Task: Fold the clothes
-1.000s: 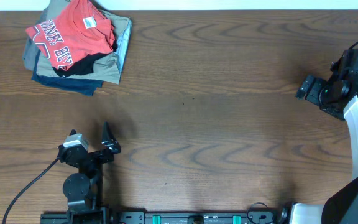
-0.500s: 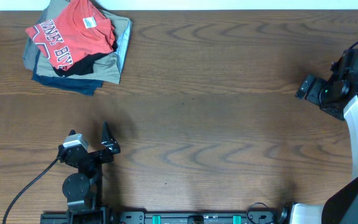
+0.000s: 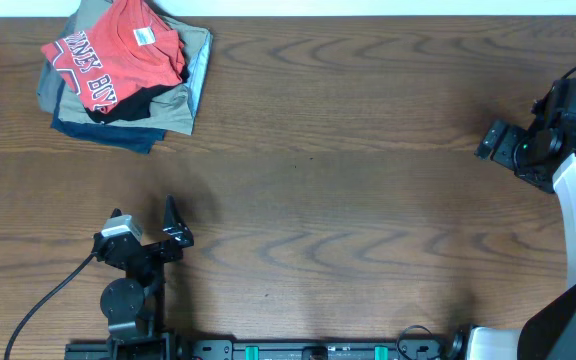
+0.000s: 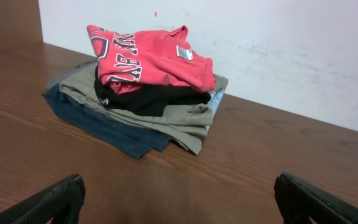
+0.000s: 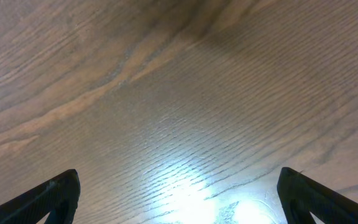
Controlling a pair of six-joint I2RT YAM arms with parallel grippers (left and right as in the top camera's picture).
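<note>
The clothes, a coral-red T-shirt with navy-and-white lettering and a white neck tag, lie folded on top of a stack at the table's far left corner. The left wrist view shows the T-shirt ahead, well beyond the fingertips. My left gripper stands open near the front left, far from the stack, with nothing between its fingers. Open and empty too, my right gripper hovers at the right edge, with only bare wood between its fingertips.
Under the red shirt lie a black garment, a khaki one, a light blue one and a navy one. A white wall rises just behind the stack. A black cable runs by the left arm's base.
</note>
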